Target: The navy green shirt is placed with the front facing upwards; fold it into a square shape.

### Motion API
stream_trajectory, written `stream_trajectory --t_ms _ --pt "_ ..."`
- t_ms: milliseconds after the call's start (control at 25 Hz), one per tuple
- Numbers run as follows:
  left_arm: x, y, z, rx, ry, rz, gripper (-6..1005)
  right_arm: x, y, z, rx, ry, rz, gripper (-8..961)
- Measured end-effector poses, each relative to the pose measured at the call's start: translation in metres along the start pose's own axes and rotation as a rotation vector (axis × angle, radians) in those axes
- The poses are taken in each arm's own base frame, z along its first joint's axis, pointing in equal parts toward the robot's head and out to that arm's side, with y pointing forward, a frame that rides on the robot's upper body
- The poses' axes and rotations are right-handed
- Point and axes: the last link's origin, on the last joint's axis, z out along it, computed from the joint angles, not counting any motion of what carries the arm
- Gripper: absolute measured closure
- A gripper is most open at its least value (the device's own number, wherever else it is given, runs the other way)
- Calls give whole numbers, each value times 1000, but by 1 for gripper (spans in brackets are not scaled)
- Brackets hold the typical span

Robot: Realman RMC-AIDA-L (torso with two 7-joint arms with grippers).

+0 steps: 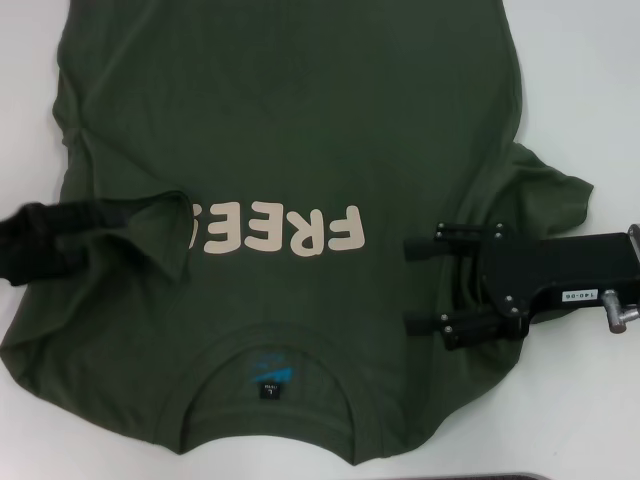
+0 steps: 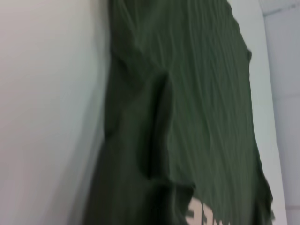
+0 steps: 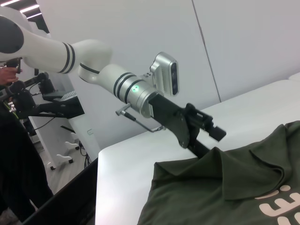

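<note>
Fingers of the left gripper (image 1: pixel 150 225) are at a raised fold of the navy green shirt (image 1: pixel 290 120), but they are open, not closed on it; in the right wrist view that gripper (image 3: pixel 206 150) runs into the lifted sleeve edge, which tents over it. The right gripper (image 1: pixel 420 285) hovers over the opposite sleeve beside the "FREE!" lettering (image 1: pixel 280 230), its two fingers (image 1: pixel 455 232) spread wide and holding nothing.

The shirt lies front up on the white desk (image 1: pixel 580 90), spread mostly flat, with the collar (image 1: pixel 270 390) on the near side of the lettering and the hem on the far side, running out of view. One sleeve is already drawn partly over the lettering; the other lies bunched.

It looks like light, limp cotton that will sag and wrinkle wherever it is unsupported, not slippery and not fragile. Good holds are likely the sleeve hem and shoulder seam, pinching a single edge, then dragging low toward the lettering.
</note>
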Motion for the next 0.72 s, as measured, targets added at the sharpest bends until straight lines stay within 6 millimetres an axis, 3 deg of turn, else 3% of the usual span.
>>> stream_trajectory --t_ms 200,400,600,720 --pt "-13 12 4 -68 -105 35 233 2 1 -1 3 -1 5 9" --pt "-14 20 -13 -95 -183 66 233 2 1 -1 5 0 4 9" --pt "-1 13 -27 -91 -55 41 233 2 0 -1 11 3 5 9" --pt "-2 15 -22 -119 -38 35 233 2 0 -2 12 3 5 8"
